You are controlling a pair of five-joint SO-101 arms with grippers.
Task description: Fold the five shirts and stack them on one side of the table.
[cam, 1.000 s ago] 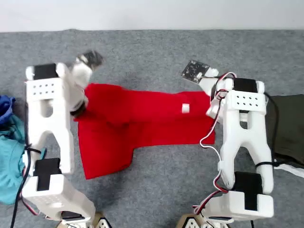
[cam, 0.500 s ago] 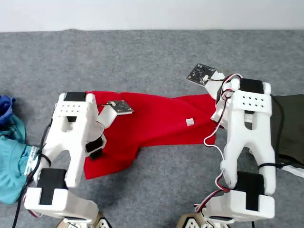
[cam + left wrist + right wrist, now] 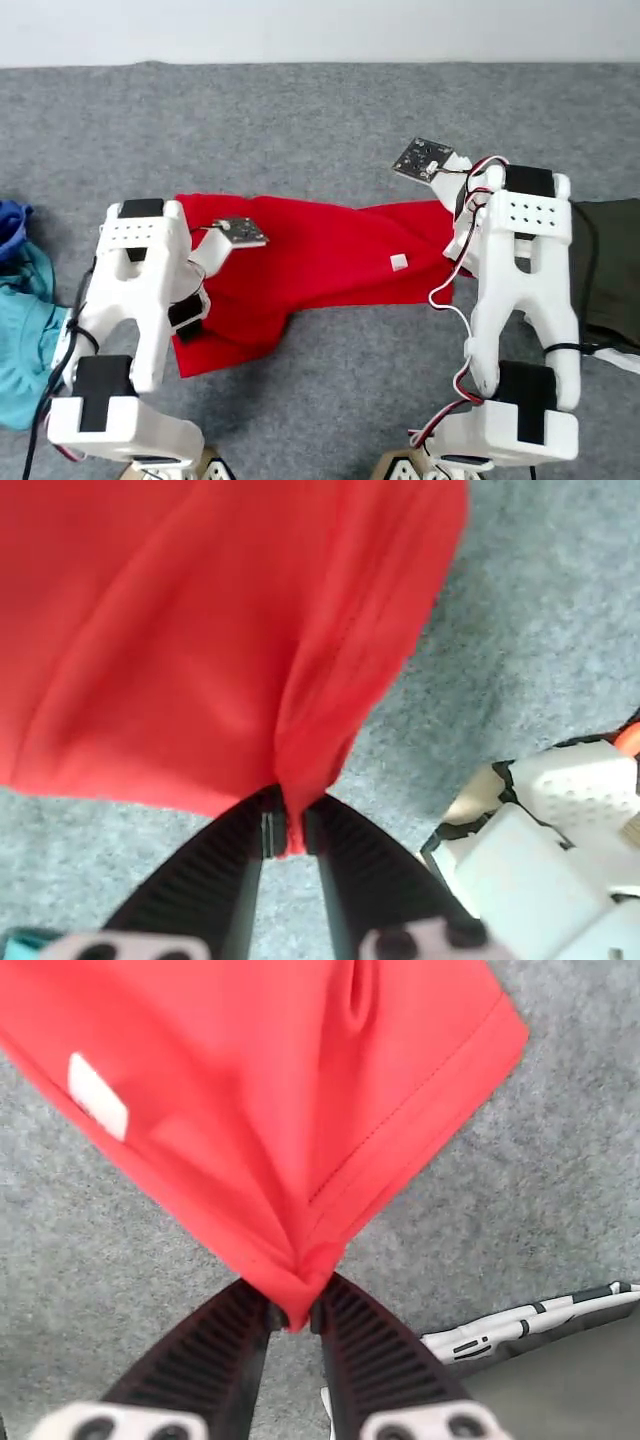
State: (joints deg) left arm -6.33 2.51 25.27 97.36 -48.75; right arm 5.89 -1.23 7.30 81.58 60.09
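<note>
Progress: about midway, I judge | my left gripper (image 3: 285, 832) and right gripper (image 3: 293, 1317) each pinch an edge of the red shirt (image 3: 320, 255), spread mid-table, not yet folded | teal shirt (image 3: 20, 330) crumpled at left edge, dark shirt (image 3: 605, 270) at right; a stack begun there.

Left claw (image 3: 286, 832) clamped, right claw (image 3: 292, 1317) likewise (tightly)

Bright, even light, seemingly from overhead, casting only faint shadows.
</note>
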